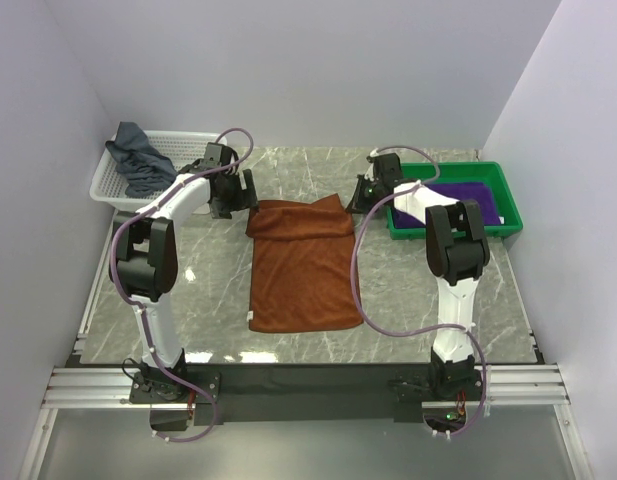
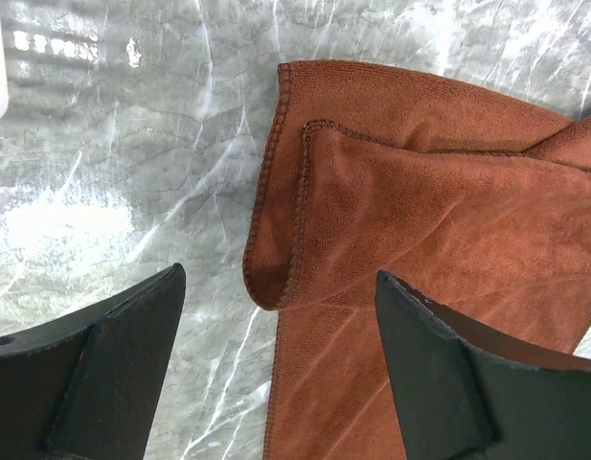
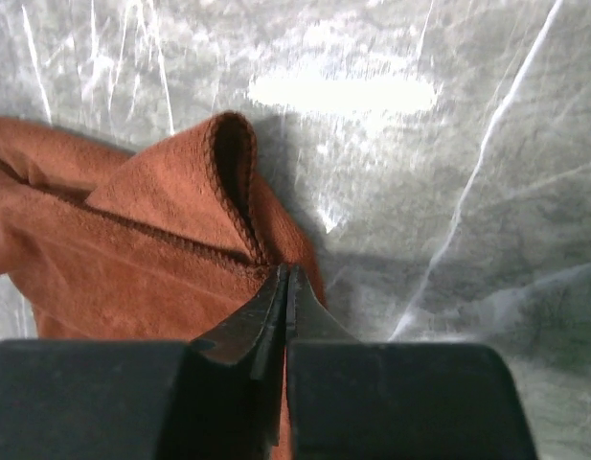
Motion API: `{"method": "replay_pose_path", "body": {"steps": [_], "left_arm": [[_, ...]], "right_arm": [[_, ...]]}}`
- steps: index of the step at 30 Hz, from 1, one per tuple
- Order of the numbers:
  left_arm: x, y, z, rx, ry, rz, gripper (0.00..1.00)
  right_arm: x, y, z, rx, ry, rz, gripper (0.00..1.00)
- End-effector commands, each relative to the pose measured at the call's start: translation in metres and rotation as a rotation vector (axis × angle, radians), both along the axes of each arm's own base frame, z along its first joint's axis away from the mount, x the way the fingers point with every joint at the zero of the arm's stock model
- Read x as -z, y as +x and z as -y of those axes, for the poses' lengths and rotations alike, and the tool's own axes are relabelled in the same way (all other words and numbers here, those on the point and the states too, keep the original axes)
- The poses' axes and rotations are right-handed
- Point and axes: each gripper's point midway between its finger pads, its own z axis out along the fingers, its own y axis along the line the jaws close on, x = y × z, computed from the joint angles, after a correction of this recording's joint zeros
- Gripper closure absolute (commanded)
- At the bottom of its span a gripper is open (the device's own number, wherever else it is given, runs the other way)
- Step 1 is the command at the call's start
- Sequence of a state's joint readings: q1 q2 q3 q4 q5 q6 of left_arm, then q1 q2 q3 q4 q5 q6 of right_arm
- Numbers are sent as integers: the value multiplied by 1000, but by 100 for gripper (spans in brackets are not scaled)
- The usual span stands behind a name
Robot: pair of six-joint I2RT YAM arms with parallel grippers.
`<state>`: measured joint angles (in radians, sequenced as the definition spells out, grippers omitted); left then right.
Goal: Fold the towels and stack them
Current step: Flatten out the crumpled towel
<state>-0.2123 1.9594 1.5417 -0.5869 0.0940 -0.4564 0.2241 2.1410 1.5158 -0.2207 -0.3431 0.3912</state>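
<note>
rust towel [image 2: 420, 249] folded corner, gripper [image 2: 285, 374] spread

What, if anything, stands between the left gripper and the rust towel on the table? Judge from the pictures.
Nothing visible does. The left gripper hangs open right above the rust towel, at its folded far-left corner, with only bare table beside the cloth. The basket sits off to the left, out of the path.

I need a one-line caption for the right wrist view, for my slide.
Right gripper, jaws closed, at the raised corner of the rust-brown towel on the marble table.
</note>
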Motion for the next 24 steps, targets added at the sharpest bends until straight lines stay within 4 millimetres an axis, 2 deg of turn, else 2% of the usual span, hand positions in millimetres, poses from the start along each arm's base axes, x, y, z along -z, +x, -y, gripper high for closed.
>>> {"method": "replay_pose_path", "body": {"steps": [1,4,12,16,20,24], "left_arm": [[-7,3,2,18,-18,25,14],[-5,4,3,18,-20,22,15],[9,0,9,28,-47,-31,20],[11,-2,13,37,-68,-41,27],[14,-2,15,36,-72,-47,28],[18,-3,20,47,-102,-62,33]], "right_arm": [[-43,5,-2,-36,23,113,100],[-58,-1,-4,-63,2,149,100],[-70,-23,-16,-166,-81,204,100],[-74,-41,-35,-280,-113,246,100],[-60,-71,-61,-442,-128,261,100],[-41,-97,-77,-529,-126,230,100]]}}
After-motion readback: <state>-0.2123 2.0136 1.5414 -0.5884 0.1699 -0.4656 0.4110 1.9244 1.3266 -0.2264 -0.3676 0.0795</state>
